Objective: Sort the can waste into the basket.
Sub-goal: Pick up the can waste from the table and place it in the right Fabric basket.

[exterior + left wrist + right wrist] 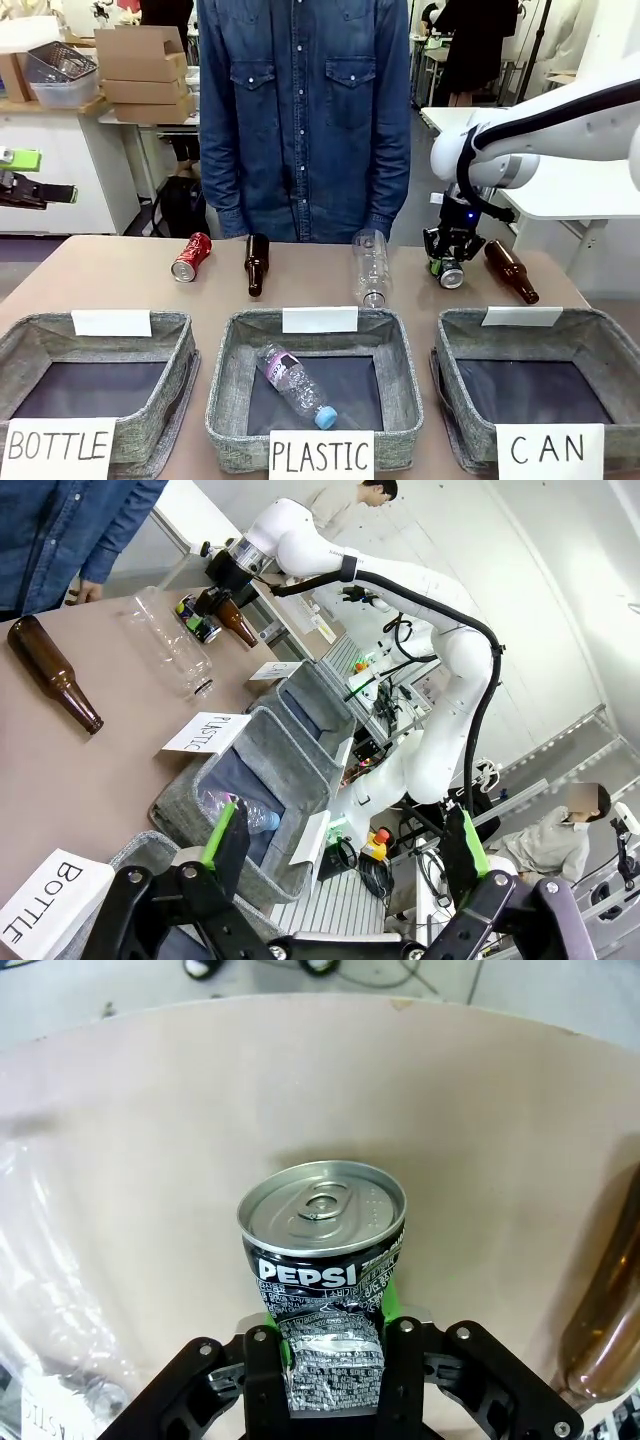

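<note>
A dented dark can with a silver top sits between the green pads of my right gripper, which is shut on it. In the front view that gripper holds the can low at the table's far right, behind the grey basket signed "CAN". Whether the can touches the table I cannot tell. A red can lies on its side at the far left of the table. My left gripper hangs open off the table's left side, holding nothing. The left wrist view shows the right gripper farther off.
A brown bottle lies just right of the held can. Another brown bottle and a clear plastic bottle lie along the far edge. The "PLASTIC" basket holds a plastic bottle; the "BOTTLE" basket stands at the left. A person stands behind the table.
</note>
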Action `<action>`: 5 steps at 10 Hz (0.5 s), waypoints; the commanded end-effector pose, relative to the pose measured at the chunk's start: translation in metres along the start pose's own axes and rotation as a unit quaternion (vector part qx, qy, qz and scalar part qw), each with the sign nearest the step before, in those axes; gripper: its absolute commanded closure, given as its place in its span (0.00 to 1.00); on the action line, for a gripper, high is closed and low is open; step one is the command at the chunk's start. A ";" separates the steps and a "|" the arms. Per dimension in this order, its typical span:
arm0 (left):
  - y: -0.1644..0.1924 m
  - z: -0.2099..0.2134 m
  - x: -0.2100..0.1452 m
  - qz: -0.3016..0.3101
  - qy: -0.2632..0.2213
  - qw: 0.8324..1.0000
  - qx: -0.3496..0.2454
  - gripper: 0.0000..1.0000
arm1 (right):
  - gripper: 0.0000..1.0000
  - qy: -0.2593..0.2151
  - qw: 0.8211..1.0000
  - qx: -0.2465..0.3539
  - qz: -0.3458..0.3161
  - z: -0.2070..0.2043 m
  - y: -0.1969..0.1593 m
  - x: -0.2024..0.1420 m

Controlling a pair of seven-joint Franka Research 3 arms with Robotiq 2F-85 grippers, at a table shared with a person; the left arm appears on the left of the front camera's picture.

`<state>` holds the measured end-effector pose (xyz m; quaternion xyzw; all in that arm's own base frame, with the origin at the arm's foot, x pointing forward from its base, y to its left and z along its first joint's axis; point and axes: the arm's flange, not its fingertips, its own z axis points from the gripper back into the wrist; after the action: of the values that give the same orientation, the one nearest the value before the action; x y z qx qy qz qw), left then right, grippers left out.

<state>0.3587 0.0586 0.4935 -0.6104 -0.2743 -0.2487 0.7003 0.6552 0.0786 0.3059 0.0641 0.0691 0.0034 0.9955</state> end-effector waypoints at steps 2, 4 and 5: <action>-0.002 0.000 0.002 -0.013 -0.006 1.000 -0.006 0.00 | 1.00 0.011 1.000 -0.010 0.013 0.008 0.006 -0.005; -0.002 0.000 0.002 -0.013 -0.006 1.000 -0.006 0.00 | 1.00 0.054 0.996 -0.013 0.067 0.084 0.009 -0.081; -0.002 0.000 0.002 -0.013 -0.006 1.000 -0.006 0.00 | 1.00 0.061 0.987 -0.010 0.145 0.118 0.013 -0.132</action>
<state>0.3588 0.0587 0.4940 -0.6101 -0.2746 -0.2491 0.7002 0.5980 0.0816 0.3952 0.0638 0.1126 0.0818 0.9882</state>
